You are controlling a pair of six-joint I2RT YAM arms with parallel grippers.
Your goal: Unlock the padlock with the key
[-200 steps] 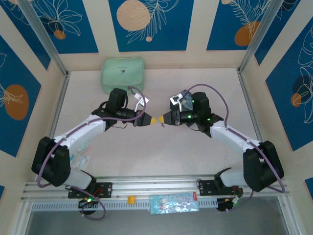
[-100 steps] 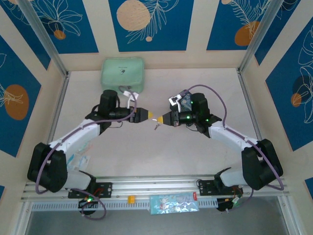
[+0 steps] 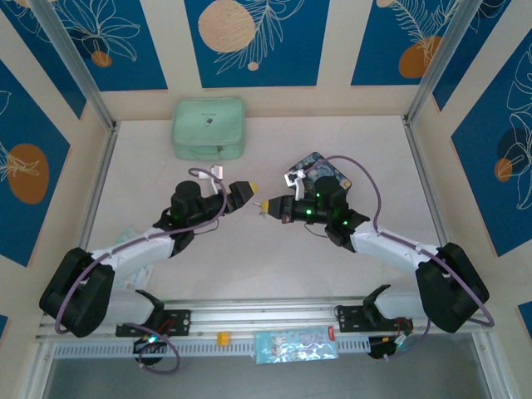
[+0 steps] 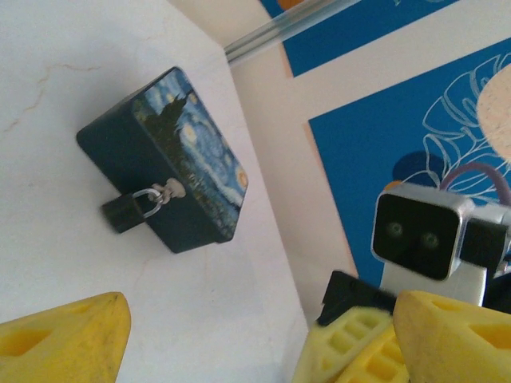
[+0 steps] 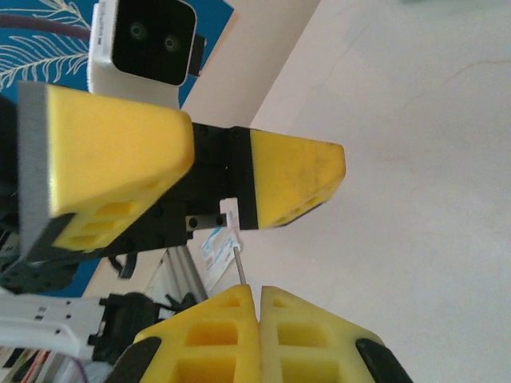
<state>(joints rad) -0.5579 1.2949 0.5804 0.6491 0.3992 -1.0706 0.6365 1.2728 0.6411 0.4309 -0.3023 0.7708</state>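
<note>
L claw [image 3: 248,188] reopened, key [image 5: 239,266] (mostly hidden)

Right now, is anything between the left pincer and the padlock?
Nothing visible: bare table lies between the open left pincer and the padlock on the box; the right pincer, holding the key, sits aside.

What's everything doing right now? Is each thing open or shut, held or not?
padlock: locked, shackle through the tin box's latch.
tin box: lid shut.
key: pinched in the right gripper, thin tip poking out.
right gripper: shut on the key.
left gripper: open, holding nothing.
green pouch: lying flat; can't tell if zipped.
</note>
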